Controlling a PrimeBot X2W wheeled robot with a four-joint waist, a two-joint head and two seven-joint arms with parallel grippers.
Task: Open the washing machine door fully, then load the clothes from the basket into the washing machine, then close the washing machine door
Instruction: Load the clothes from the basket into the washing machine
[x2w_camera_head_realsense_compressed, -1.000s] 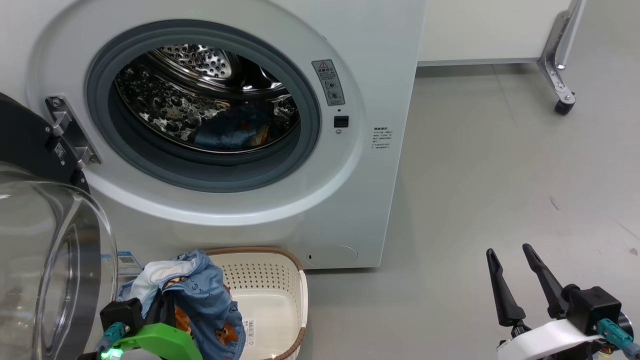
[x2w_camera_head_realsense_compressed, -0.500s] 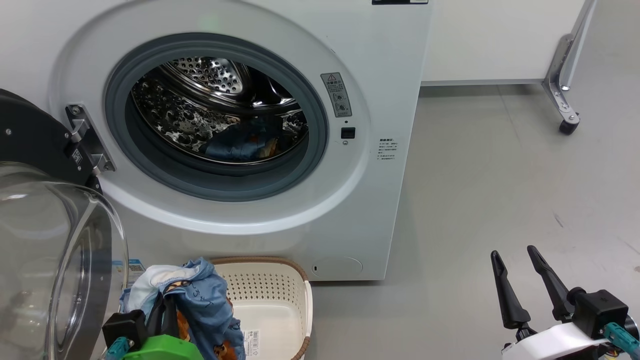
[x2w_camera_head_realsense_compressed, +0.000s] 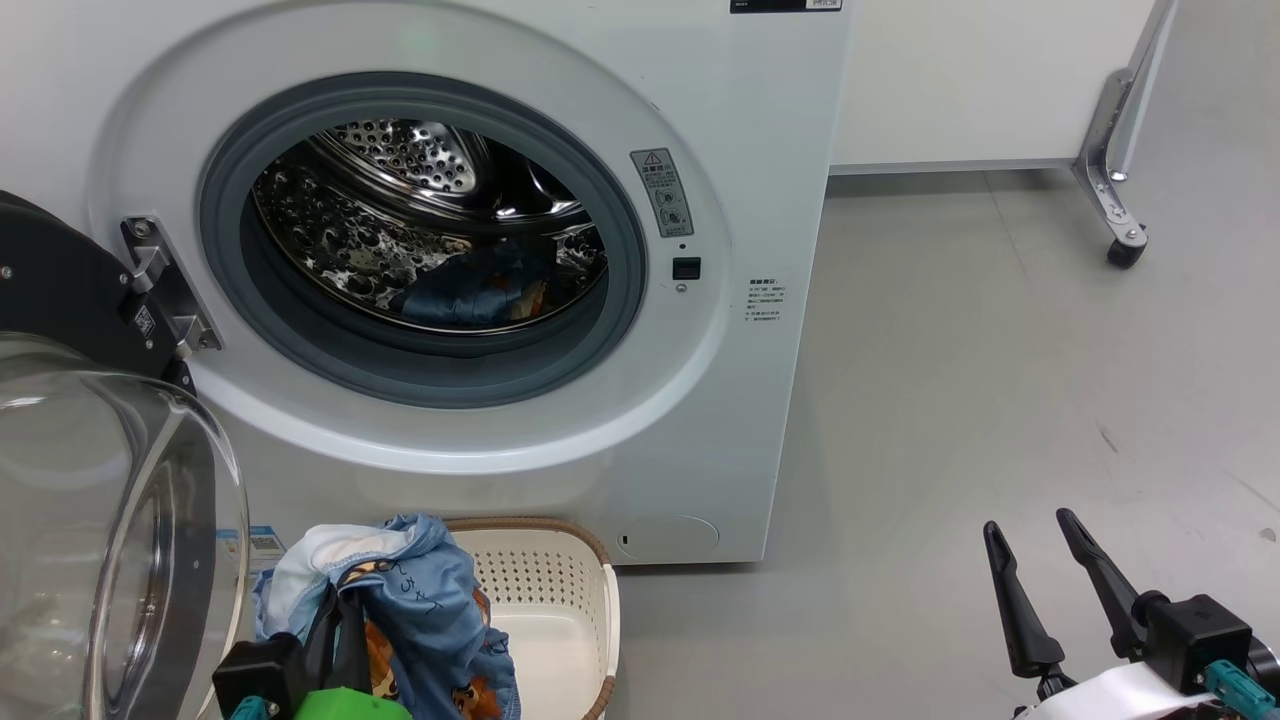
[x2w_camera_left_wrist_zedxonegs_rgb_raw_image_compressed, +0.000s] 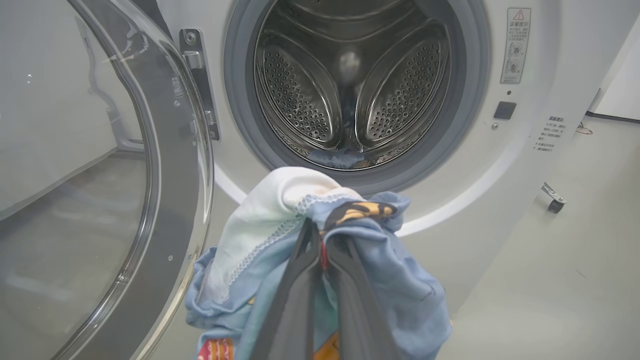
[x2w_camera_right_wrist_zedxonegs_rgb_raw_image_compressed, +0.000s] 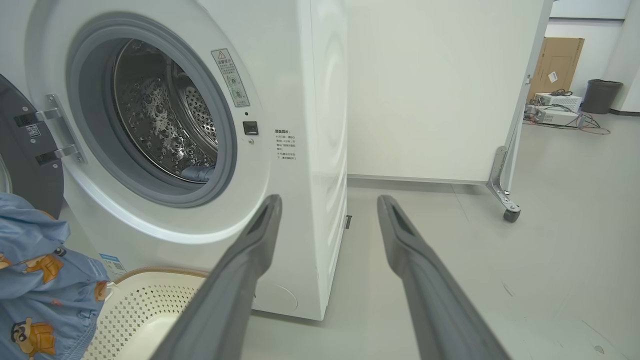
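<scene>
Step in hand: loading, carrying the clothes (x2w_camera_left_wrist_zedxonegs_rgb_raw_image_compressed: 300, 235) from the basket (x2w_camera_head_realsense_compressed: 545, 610) towards the washing machine (x2w_camera_head_realsense_compressed: 480, 260), with the washing machine door (x2w_camera_head_realsense_compressed: 100, 520) standing open at left.
Next move: probably lifting the bundle over the grey gasket and into the drum.
Left gripper (x2w_camera_left_wrist_zedxonegs_rgb_raw_image_compressed: 320, 250): jaws pinching the clothes above the basket.
Right gripper (x2w_camera_head_realsense_compressed: 1035, 560): jaws spread wide, holding nothing, hanging over the floor.
</scene>
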